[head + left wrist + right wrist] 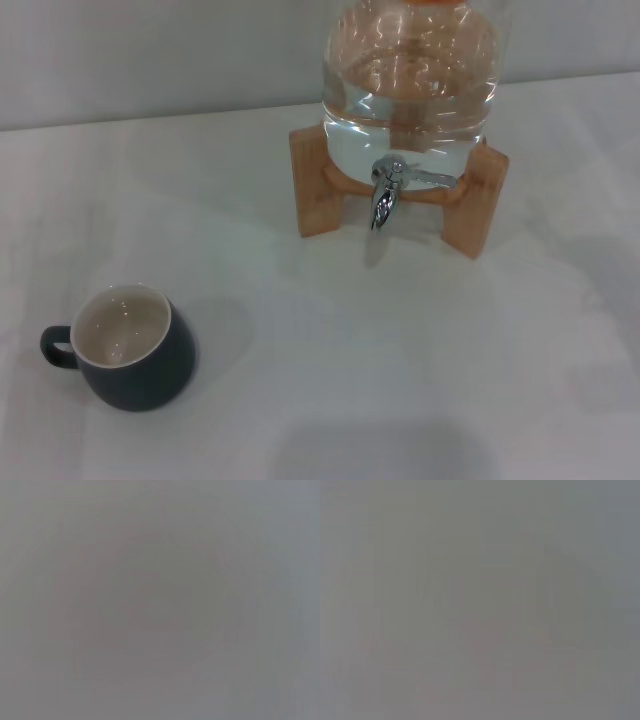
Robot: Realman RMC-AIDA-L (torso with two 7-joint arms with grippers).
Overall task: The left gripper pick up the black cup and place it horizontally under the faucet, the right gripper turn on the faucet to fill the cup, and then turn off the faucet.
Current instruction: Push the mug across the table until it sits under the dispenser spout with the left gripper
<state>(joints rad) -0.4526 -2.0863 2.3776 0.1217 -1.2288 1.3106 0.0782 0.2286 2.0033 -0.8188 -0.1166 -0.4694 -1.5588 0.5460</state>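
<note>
black cup point(128, 348) sitting upright, well left of faucet point(385, 193) | both grippers showing nowhere, finger state unknown | risk: squat rounded body slipping during grasp

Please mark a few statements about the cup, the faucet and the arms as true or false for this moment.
1. The black cup stands upright on the table. True.
2. The cup sits directly under the faucet. False: it stands well off to the robot's left and nearer the robot.
3. The cup's handle points to the robot's left. True.
4. The left gripper holds the cup. False: no gripper shows in any view.
5. Water is pouring from the faucet. False: no stream shows.
6. The jug holds water. True.
</note>
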